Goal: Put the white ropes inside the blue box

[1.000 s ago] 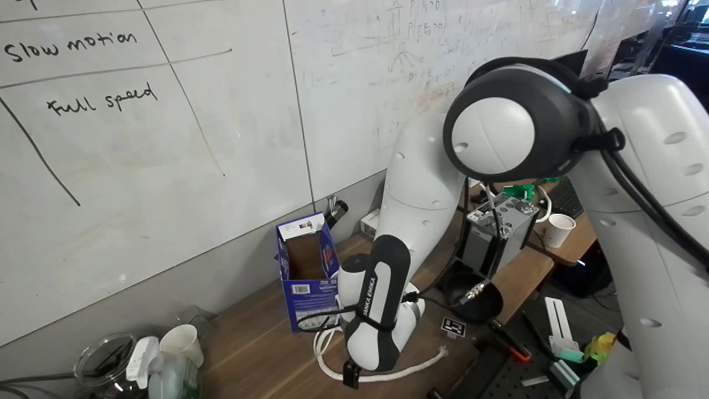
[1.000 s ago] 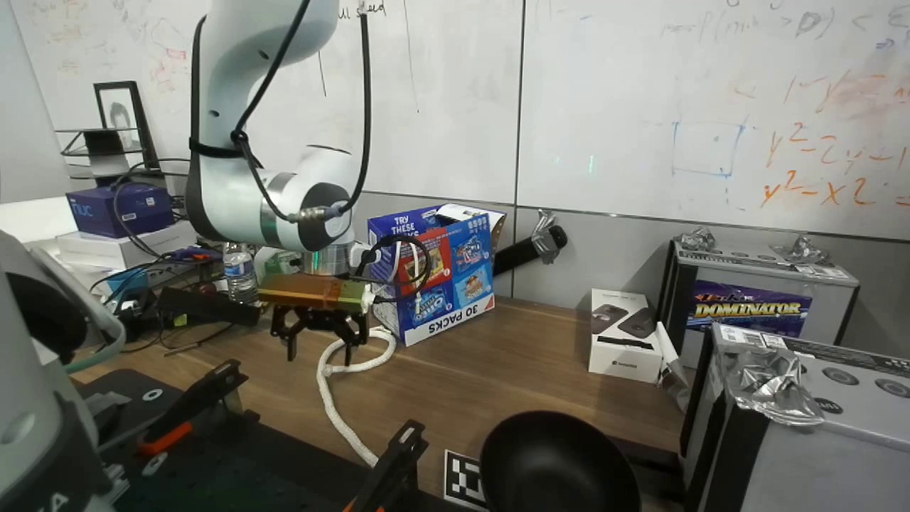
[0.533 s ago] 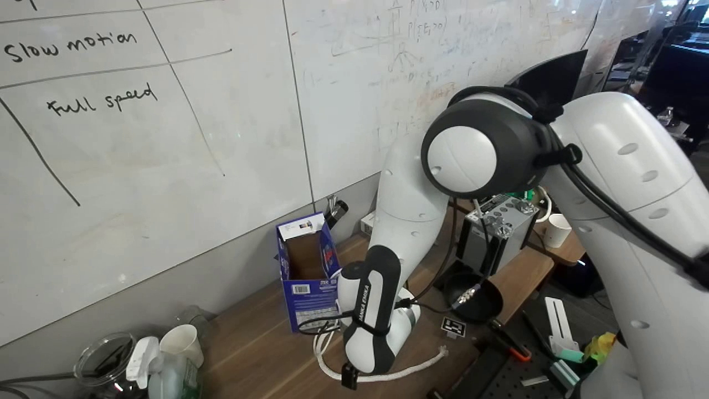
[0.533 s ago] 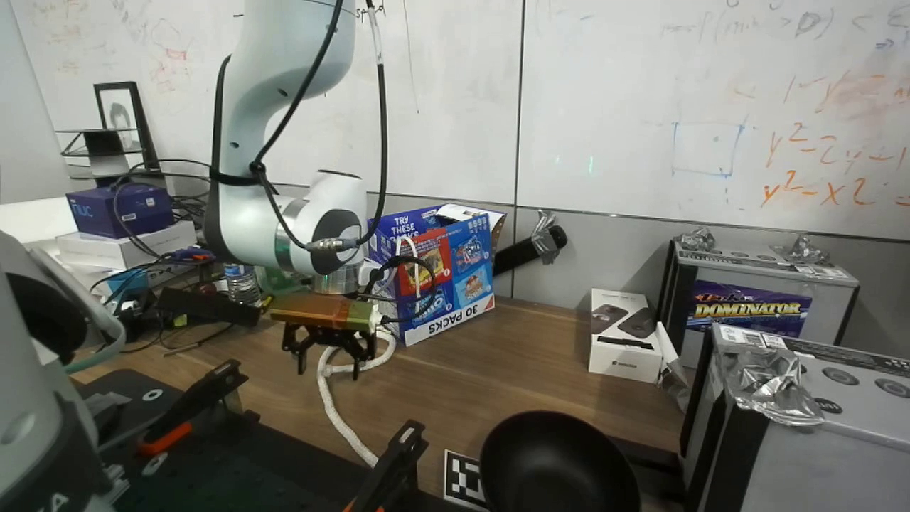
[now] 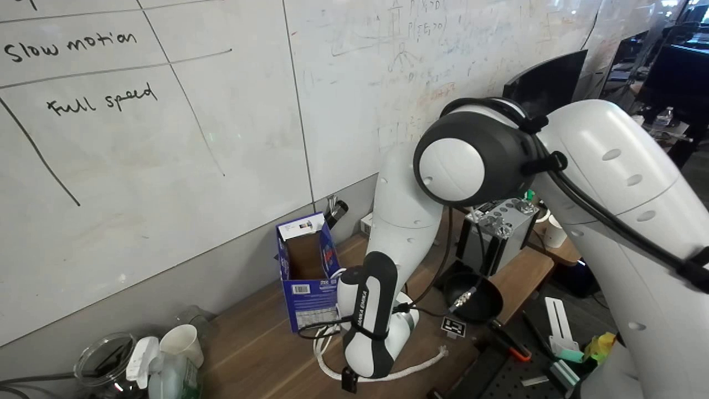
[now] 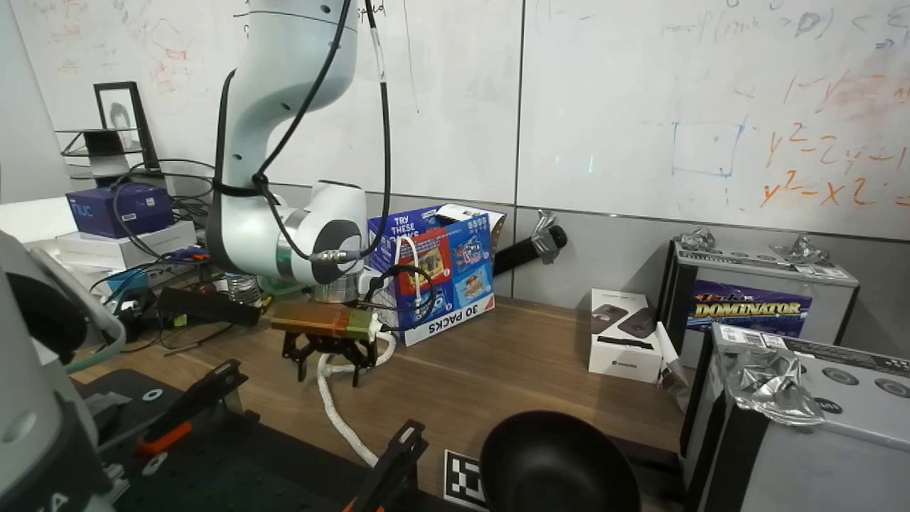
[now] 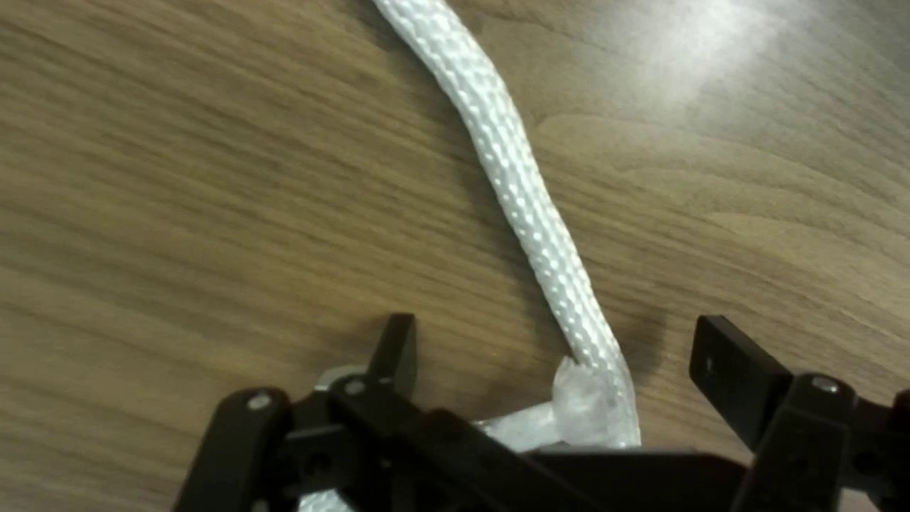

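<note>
Worktop [image 6: 554,348] by the blue box [image 6: 462,259] bears the thick white rope [image 7: 533,213], gripper [image 6: 328,380] spread empty above; the thinner rope [image 6: 416,257] drapes the box's side. Neither looks fully stowed.

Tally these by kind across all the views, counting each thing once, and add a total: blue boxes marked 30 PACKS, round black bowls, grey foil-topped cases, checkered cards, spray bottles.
Blue box marked 30 PACKS: 1
Round black bowl: 1
Grey foil-topped cases: 2
Checkered card: 1
Spray bottle: 1
Total: 6
</note>
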